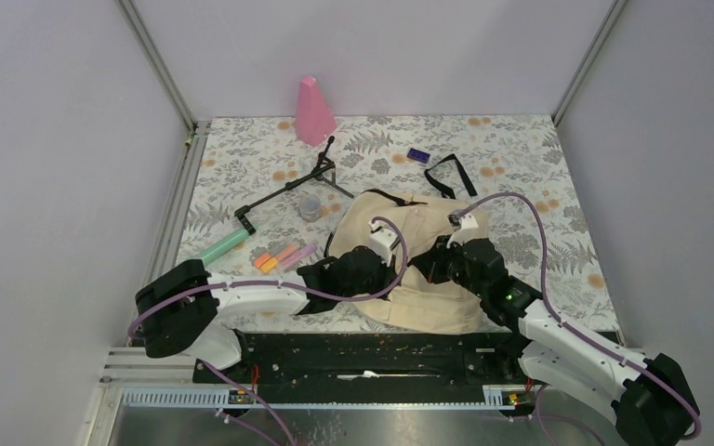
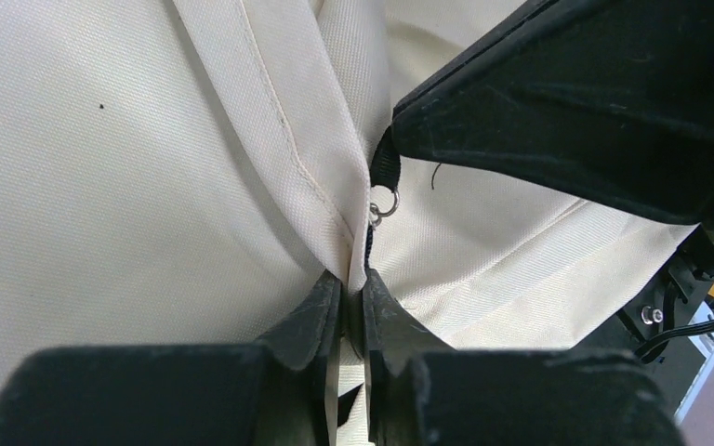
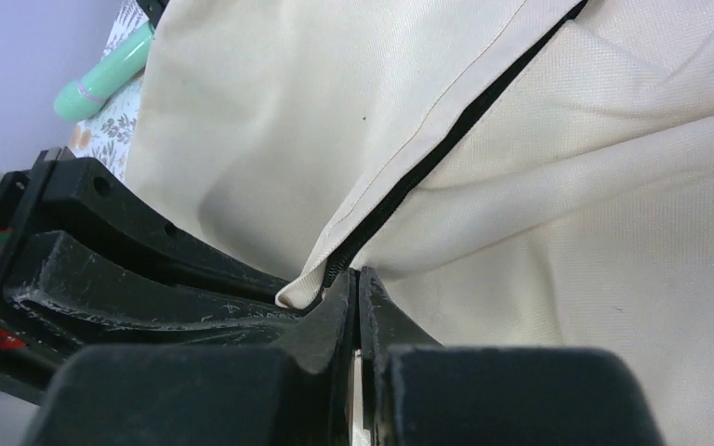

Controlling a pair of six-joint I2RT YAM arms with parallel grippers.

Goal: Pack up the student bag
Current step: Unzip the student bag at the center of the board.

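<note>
- Cream fabric of the bag (image 2: 149,167) is bunched into a stitched fold, and the left gripper (image 2: 353,283) pinches that fold between nearly closed jaws.
- Just above the pinch, a small metal ring (image 2: 384,206) hangs from a black pull tab (image 2: 386,167).
- The tab runs up into the tip of the right gripper (image 3: 355,279), whose jaws are pressed together on it, at the end of the black zip (image 3: 465,121).
- The two grippers sit close together over the bag's middle and meet tip to tip at the zip.
- The zip runs diagonally away from the right jaws, with a cream flap standing over one side of it.
- The bag lies slumped on the near half of the floral table (image 1: 521,158), between the arms, its near edge by their base rail.
- A black strap (image 1: 451,175) loops out beyond the bag's far side, near a small purple item (image 1: 417,155).
- To the bag's left lie coloured markers (image 1: 284,255) and a green tube (image 1: 223,245).
- Behind them are a grey cup (image 1: 310,206) and a folded black stand (image 1: 288,190).
- A pink cone (image 1: 312,110) stands at the far edge.
</note>
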